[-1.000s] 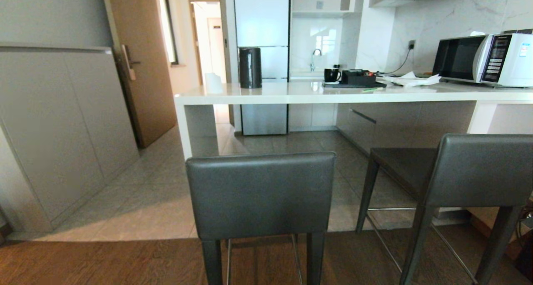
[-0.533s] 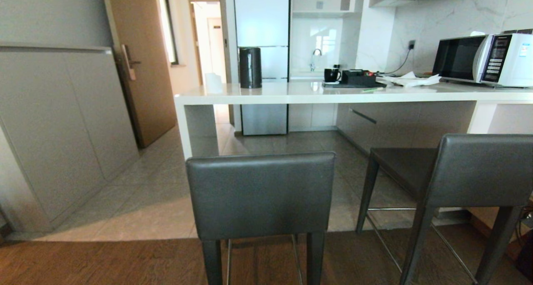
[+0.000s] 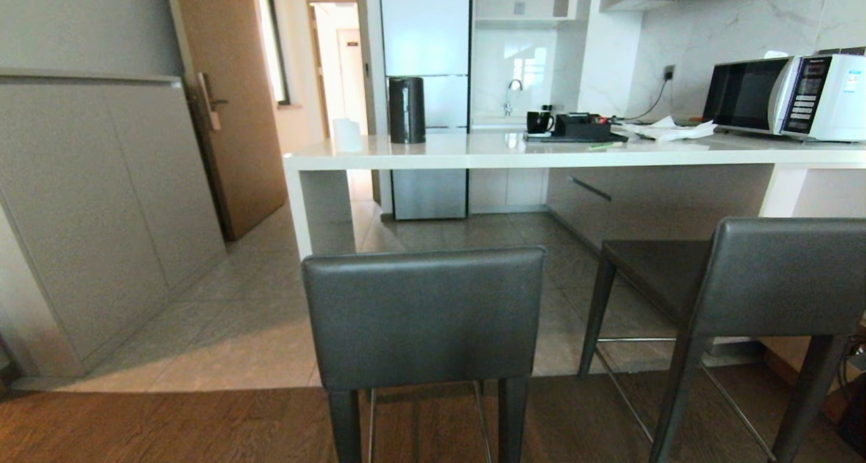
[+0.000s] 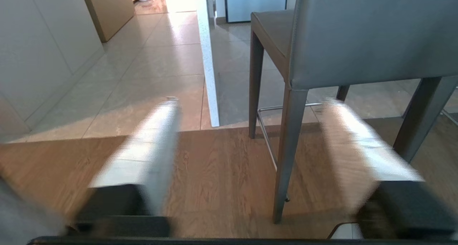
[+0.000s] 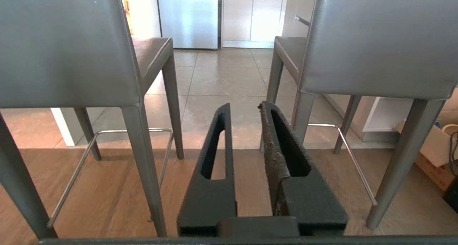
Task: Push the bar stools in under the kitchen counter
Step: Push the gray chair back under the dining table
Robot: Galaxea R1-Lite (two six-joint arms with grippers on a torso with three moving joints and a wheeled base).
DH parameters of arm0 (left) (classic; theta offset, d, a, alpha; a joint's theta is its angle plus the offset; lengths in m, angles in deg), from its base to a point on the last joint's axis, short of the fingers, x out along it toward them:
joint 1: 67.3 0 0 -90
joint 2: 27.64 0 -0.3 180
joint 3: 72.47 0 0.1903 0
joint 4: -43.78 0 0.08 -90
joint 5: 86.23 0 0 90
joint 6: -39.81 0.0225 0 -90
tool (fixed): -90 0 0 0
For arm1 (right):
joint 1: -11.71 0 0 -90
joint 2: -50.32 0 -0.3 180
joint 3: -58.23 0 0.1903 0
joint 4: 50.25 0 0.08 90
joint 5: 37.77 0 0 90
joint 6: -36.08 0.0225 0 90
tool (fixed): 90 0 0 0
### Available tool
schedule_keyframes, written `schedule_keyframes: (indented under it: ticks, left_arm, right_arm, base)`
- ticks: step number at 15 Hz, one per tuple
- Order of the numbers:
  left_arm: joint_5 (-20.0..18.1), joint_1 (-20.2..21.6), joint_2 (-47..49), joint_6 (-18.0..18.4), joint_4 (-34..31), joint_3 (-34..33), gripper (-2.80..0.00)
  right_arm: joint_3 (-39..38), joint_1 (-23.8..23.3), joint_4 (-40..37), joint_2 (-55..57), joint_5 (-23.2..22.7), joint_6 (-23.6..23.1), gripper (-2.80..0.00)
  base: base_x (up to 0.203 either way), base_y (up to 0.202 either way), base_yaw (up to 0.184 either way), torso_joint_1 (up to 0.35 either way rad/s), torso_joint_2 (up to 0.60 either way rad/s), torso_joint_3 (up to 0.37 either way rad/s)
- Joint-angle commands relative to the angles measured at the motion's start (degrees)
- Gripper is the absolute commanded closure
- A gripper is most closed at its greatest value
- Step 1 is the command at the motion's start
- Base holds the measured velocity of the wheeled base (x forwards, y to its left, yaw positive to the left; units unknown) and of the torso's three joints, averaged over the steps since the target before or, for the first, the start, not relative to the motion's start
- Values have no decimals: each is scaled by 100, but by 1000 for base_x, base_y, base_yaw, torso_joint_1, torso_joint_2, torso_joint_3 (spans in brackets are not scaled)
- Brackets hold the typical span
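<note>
Across the far side of the room, the kitchen counter (image 3: 541,153) is seen as a long white slab with a white end panel at its left end. On its top, toward the right end, a microwave (image 3: 788,97) is placed; a black tray (image 3: 575,137) with a black mug (image 3: 539,122) is set near the middle, and a tall black kettle (image 3: 406,109) stands toward the left end. Behind the counter a refrigerator (image 3: 425,57) is noted, and a brown door (image 3: 230,104) at the left.

Both bar stools are found short of the counter, not pushed under it. The left bar stool (image 3: 423,317) is placed nearest the camera with its backrest facing it, its rear legs on the wooden floor (image 3: 169,426) near the edge of the tiled floor (image 3: 257,321). The right bar stool (image 3: 744,280) is positioned beside it, turned slightly, with its seat pointing toward the counter's underside.

Neither arm is visible from the head view. The left gripper (image 4: 250,103) is shown low over the wooden floor, behind and to the left of the left stool; its fingers (image 4: 157,137) are blurred, set wide apart, and nothing is held between them. The right gripper (image 5: 244,107) is held low, aimed at the gap between the two stools; its black fingers (image 5: 218,144) are separated by a narrow gap and grip nothing.
</note>
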Motion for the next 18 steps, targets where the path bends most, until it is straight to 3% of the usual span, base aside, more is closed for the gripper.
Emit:
schedule_keyframes:
  ticks: [1, 6, 8, 15, 18]
  left_arm:
    - [-10, 6, 8, 8, -8, 0, 0]
    - [-1, -2, 8, -1, -8, 0, 0]
    - [5, -2, 8, -23, -8, 0, 0]
    - [106, 6, 61, -157, -40, 8, 0]
    - [379, 6, 93, -514, -34, 39, 0]
  right_arm:
    - [0, -2, 2, 0, -3, -6, 0]
    - [0, 1, -7, 0, -64, -55, 0]
    - [0, -2, -51, 0, -71, -407, 0]
    - [0, -2, -51, 0, -12, -217, 0]
    - [285, -5, -161, 77, 19, -278, 0]
  base:
    - [0, 0, 0, 0, 0, 0]
    - [0, 0, 0, 0, 0, 0]
    - [0, 0, 0, 0, 0, 0]
    - [0, 0, 0, 0, 0, 0]
    - [0, 0, 0, 0, 0, 0]
